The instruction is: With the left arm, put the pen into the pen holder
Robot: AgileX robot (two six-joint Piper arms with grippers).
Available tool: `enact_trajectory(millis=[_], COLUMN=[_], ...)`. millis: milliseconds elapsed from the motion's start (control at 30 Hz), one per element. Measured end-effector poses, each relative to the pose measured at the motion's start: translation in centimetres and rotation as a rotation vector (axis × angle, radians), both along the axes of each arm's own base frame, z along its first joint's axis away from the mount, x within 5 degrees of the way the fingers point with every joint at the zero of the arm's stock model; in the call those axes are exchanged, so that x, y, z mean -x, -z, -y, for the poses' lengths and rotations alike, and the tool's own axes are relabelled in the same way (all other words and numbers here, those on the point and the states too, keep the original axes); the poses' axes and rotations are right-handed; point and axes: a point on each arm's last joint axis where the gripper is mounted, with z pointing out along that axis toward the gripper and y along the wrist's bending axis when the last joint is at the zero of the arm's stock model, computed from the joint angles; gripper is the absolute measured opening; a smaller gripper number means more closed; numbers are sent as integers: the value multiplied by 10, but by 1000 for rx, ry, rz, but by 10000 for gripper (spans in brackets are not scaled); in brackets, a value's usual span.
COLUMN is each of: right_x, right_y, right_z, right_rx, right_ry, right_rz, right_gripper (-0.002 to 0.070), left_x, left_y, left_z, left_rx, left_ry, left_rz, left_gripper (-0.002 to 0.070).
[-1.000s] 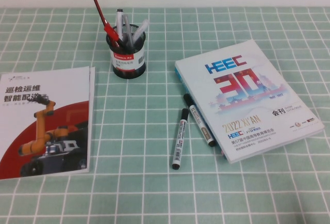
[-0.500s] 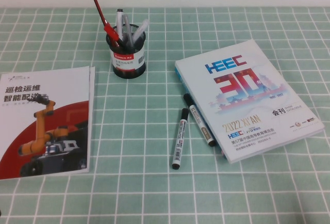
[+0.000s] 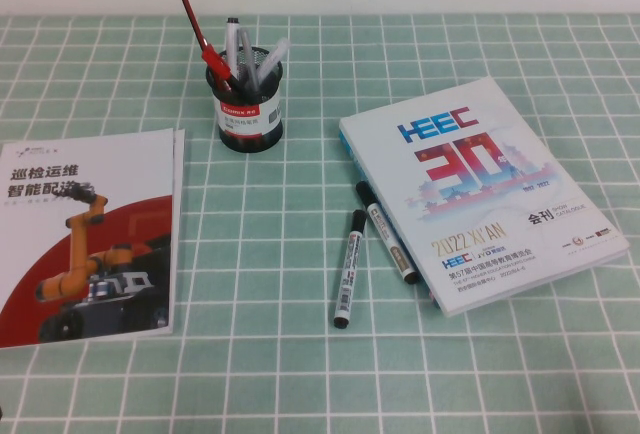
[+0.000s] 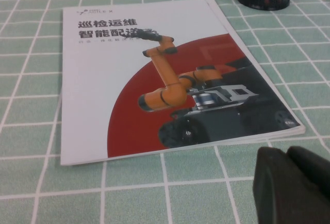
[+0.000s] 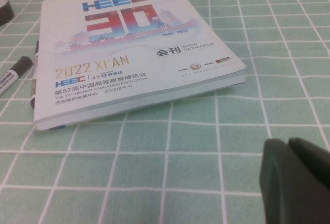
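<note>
1. The pen [image 3: 270, 59] stands tilted in the pen holder [image 3: 247, 104], a black mesh cup with a white, red-topped label, beside a red pen [image 3: 203, 42].
2. Brochure [image 4: 165, 74] at the left – bold Chinese characters above an orange robot arm.
3. Catalogue [image 3: 485, 189] at the right reads "HEEC 30", "2022 XI'AN", "SHOW CATALOGUE"; one marker lies against its edge, another apart to the left on the green-checked surface [image 3: 300, 354].
4. Left tool [image 4: 294, 182] hangs low near the brochure's corner, right tool [image 5: 296, 180] near the catalogue's – tips together on both.
</note>
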Motion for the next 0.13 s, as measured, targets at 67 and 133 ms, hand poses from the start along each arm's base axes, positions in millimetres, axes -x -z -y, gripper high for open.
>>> enact_trajectory(millis=[67, 133], right_x=[0, 0], right_y=[0, 0], right_z=[0, 0], right_rx=[0, 0], right_ry=[0, 0], right_rz=[0, 0], right_gripper=[-20, -20], left_x=[0, 0], left_y=[0, 0], left_z=[0, 0], left_rx=[0, 0], left_ry=[0, 0], left_rz=[0, -1], left_gripper=[0, 0])
